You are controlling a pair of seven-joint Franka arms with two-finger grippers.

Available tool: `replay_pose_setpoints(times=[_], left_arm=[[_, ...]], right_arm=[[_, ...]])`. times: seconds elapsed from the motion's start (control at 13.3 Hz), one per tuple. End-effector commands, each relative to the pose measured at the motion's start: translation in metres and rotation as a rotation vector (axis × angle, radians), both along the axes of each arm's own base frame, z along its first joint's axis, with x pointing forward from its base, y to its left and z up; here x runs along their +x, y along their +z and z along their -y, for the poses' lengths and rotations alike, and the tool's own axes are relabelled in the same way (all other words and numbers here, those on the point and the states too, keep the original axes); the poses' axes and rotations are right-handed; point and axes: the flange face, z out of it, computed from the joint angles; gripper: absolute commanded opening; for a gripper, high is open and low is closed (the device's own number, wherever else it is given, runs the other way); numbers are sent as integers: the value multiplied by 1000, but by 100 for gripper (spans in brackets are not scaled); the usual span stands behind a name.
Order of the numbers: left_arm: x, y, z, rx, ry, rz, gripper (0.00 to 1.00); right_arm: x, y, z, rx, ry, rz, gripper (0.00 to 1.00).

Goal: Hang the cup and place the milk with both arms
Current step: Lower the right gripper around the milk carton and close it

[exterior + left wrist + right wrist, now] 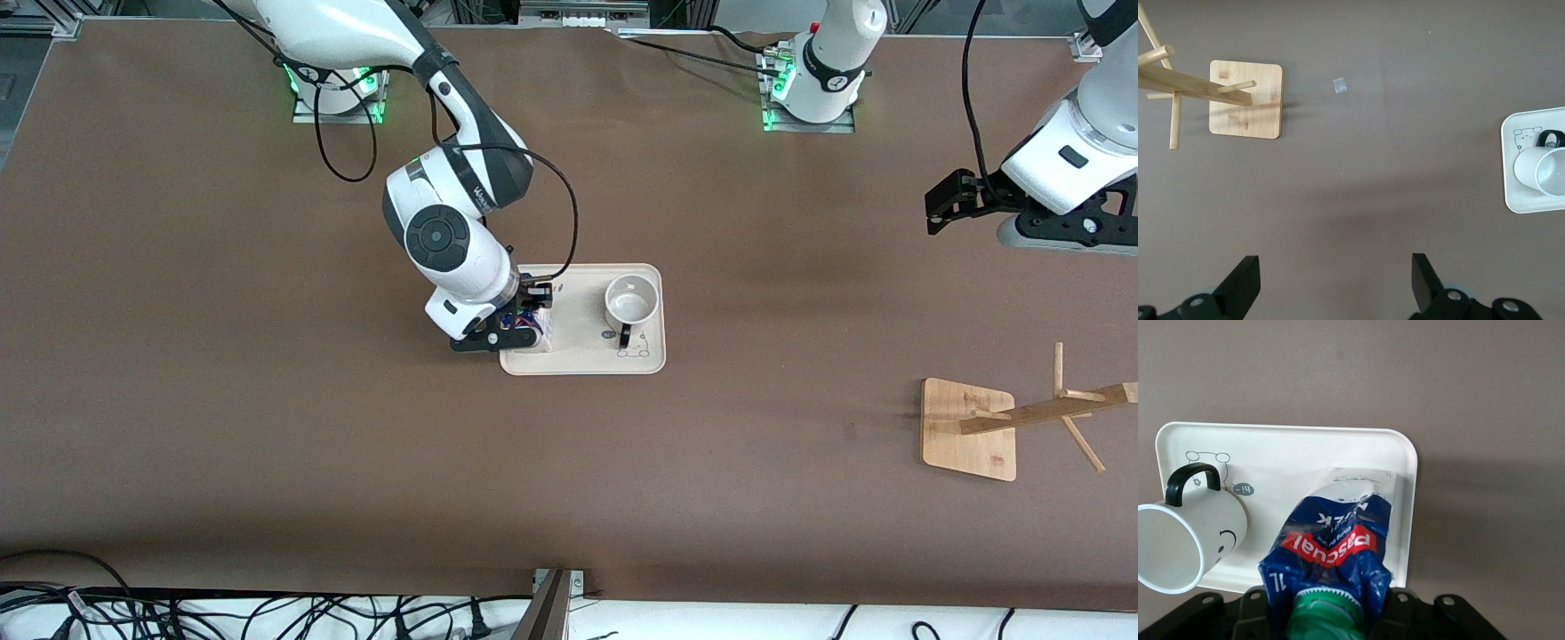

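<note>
1. A wide brown table (267,427) is filling the scene, with the two arms' green-lit bases standing along its edge farthest from the front camera.
2. The right arm's black two-finger gripper (524,324) is reaching down onto the cream rounded-rectangle plastic tray (582,360), at the tray's end toward the right arm's side of the table.
3. Its fingers are clamping together on the small gable-top milk carton (1335,540), dark blue with red and white print and a round green screw cap (1325,617); the carton is standing on the tray, its top between the jaws.
4. The tray is also holding the small white mug (631,302) with a black loop handle and a black smiley face; it is standing upright and empty, beside the carton and apart from it, toward the left arm's end of the tray.
5. The light wooden mug rack (969,429), a square base with a pegged post, is standing well apart from the tray toward the left arm's end of the table.
6. The left arm's black two-finger gripper (1335,287) is waiting over bare table, its fingers spread wide apart and holding nothing.
</note>
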Motion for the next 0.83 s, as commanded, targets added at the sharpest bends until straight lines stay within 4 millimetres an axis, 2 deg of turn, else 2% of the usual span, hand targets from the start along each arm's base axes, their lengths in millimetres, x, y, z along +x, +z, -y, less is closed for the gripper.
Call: replay_pose_setpoints(times=[0.0,0.6,0.75], left_arm=[[4,6,6,-17,4,-5,100],[3,7,6,-17,4,-3,100],[3,6,6,-18,4,-5,100]], right_arm=[[0,4,2,-4,6,5,43],[-3,9,1,-14,2,-2,39],[-6,25,1,-15,-10,-10,39]])
